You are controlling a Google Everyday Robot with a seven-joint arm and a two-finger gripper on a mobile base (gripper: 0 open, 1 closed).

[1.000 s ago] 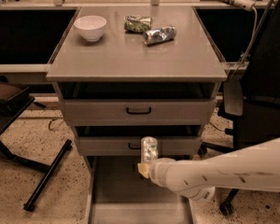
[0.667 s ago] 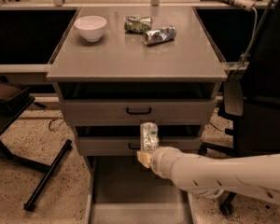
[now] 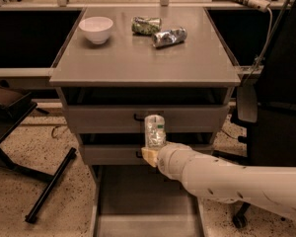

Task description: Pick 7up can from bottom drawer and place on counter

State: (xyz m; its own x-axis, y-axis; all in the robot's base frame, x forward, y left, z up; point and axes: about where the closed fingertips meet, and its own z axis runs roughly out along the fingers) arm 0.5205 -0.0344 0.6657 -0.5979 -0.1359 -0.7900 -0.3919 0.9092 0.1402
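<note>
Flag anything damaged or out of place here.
A crumpled green can and a dented silver-blue can lie on their sides on the counter. The claw holds the 7up can upright before the drawer fronts.

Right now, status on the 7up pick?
Status: gripper shut on the 7up can, upright above the bottom drawer. Not yet on the counter. White bowl, green can, silver can toward its back.

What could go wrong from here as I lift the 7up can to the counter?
1. The gripper holds the 7up can by its lower end, below the counter edge; rising straight up could knock it against the overhang.
2. The white bowl, crushed green can and silver-blue can crowd the counter's back; placing there might bump them.
</note>
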